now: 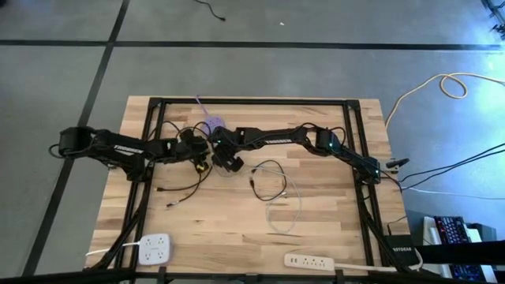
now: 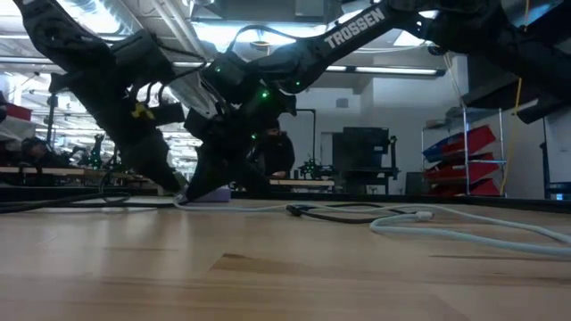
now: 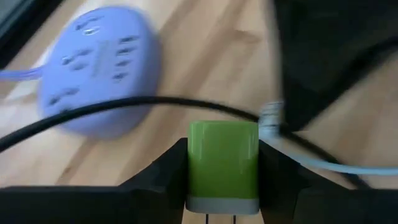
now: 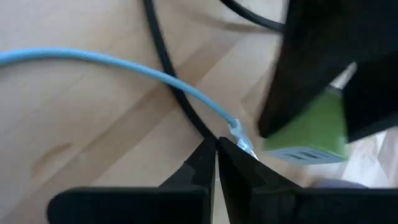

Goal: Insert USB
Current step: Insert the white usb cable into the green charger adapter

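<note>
Left hand (image 3: pixel 222 180) grips green charger (image 3: pixel 222 163); black cable (image 3: pixel 93 115) crosses ahead.

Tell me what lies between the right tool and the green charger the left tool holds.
Right wrist view: the light blue cable's plug at the shut right tool's tip, then a short bare gap to the green charger.

Purple power strip (image 3: pixel 93 74) blurred; green charger (image 3: pixel 222 165) prongs cut off — port unseen.
</note>
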{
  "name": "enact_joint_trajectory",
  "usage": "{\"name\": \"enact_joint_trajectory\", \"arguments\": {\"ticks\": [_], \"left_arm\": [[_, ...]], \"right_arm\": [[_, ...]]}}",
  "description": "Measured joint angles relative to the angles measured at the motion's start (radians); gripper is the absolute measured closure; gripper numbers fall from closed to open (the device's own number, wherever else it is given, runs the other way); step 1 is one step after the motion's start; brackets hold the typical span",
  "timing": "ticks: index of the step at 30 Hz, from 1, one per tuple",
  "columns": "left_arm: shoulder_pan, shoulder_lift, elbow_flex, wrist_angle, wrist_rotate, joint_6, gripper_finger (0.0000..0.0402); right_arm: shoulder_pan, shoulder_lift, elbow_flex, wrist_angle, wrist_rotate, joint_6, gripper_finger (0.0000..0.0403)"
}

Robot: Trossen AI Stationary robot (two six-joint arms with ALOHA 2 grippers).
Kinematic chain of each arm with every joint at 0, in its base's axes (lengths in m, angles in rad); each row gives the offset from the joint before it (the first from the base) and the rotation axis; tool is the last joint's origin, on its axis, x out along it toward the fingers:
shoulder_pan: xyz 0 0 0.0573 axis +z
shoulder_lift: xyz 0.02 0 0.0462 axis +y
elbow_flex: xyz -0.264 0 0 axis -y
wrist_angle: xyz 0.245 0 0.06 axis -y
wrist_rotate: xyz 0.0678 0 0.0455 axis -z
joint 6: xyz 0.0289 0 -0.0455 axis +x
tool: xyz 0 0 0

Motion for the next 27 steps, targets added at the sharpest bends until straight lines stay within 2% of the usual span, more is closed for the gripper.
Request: {"name": "enact_joint_trajectory", "arguments": {"ticks": [4, 12, 17, 22, 24, 27], "left_arm": [[0.000, 0.000, 0.000, -0.017, -0.055, -0.040, 0.0277], [-0.003, 0.002, 0.000, -0.033, 0.035, -0.093, 0.0277], [-0.004, 0.046, 0.000, -0.026, 0.024, -0.126, 0.0277], [0.000, 0.103, 0.004, 0.006, -0.038, -0.175, 0.0277], [0.000, 0.111, 0.004, 0.023, -0.038, -0.175, 0.0277], [0.000, 0.111, 0.003, 0.040, -0.026, -0.161, 0.0277]], "right_arm": [[0.000, 0.000, 0.000, -0.005, 0.076, 0.003, 0.0402], [0.000, 0.000, 0.000, 0.015, 0.043, 0.013, 0.0402], [0.001, 0.000, 0.000, 0.041, 0.047, 0.022, 0.0402], [0.001, 0.000, 0.000, 0.065, 0.093, 0.006, 0.0402], [0.001, 0.000, 0.000, 0.082, 0.108, -0.012, 0.0395], [0.001, 0.000, 0.000, 0.079, 0.098, -0.040, 0.0364]]}}
